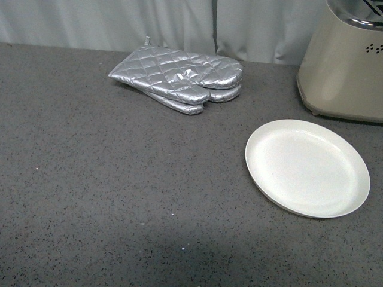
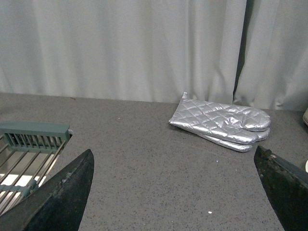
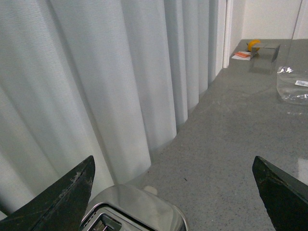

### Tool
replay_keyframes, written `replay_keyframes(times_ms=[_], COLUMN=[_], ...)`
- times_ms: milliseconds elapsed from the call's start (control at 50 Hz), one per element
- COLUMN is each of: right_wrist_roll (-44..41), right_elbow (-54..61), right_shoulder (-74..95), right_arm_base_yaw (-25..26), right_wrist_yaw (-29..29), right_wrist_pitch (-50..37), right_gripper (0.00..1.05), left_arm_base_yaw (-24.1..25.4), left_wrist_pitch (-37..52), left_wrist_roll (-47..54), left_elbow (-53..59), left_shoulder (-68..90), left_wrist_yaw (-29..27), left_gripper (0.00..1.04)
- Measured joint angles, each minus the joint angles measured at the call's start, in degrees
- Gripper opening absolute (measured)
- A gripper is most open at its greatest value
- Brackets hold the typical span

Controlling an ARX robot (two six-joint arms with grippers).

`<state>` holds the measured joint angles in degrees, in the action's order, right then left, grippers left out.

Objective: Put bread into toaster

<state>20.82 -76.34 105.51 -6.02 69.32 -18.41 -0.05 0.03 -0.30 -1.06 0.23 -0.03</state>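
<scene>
Bread shows nowhere, perhaps already inside the toaster (image 1: 344, 66); a slice is light, soft, best pinched by its crust; both jaws stand apart.

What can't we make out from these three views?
- Bread: in no view; the plate is bare, and whether a slice sits in the toaster slots cannot be told.
- Toaster: front view cuts off its top and right side; the right wrist view shows only a chrome top corner at the frame edge.
- Rack: left wrist view, cut by the edge and a left gripper finger.
- Far items: right wrist view, too small.
</scene>
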Motion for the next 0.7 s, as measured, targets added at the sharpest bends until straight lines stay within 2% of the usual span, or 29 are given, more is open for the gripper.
replay_keyframes(times_ms=[140, 260, 280, 300, 320, 380, 460, 520, 600, 699], right_wrist_roll=[-1.8, -4.6, -6.1, -7.8, -11.1, -15.7, -18.6, -19.6, -20.2, -20.5], right_elbow=[1.6, 6.8, 9.4, 11.6, 15.3, 25.0, 37.6, 46.4, 57.6, 67.7], right_shoulder=[-2.0, -5.8, -7.7, -9.3, -12.1, -18.9, -27.8, -34.1, -43.6, -58.6], right_arm_base_yaw=[0.1, 0.4, 1.4, 2.2, 3.6, 5.6, 6.3, 6.0, 6.0, 6.0], right_wrist_yaw=[0.0, -1.3, -6.0, -14.8, -27.1, -48.3, -64.7, -69.0, -69.2, -69.3], right_wrist_pitch=[-1.6, -6.8, -9.4, -11.3, -14.3, -19.7, -23.8, -24.7, -23.0, -16.5], right_gripper=[0.95, 0.95, 0.92, 0.89, 0.84, 0.71, 0.55, 0.43, 0.25, 0.04], left_arm_base_yaw=[0.0, 0.0, 0.0, 0.0, 0.0, 0.0, 0.0, 0.0, 0.0, 0.0], left_wrist_pitch=[0.0, 0.0, 0.0, 0.0, 0.0, 0.0, 0.0, 0.0, 0.0, 0.0], left_wrist_roll=[0.0, 0.0, 0.0, 0.0, 0.0, 0.0, 0.0, 0.0, 0.0, 0.0], left_elbow=[0.0, 0.0, 0.0, 0.0, 0.0, 0.0, 0.0, 0.0, 0.0, 0.0], left_shoulder=[0.0, 0.0, 0.0, 0.0, 0.0, 0.0, 0.0, 0.0, 0.0, 0.0], left_wrist_yaw=[0.0, 0.0, 0.0, 0.1, 0.0, -0.1, 0.0, 0.1, -0.1, 0.0], left_gripper=[0.98, 0.98, 0.98, 0.98, 0.98, 0.98, 0.98, 0.98, 0.98, 0.98])
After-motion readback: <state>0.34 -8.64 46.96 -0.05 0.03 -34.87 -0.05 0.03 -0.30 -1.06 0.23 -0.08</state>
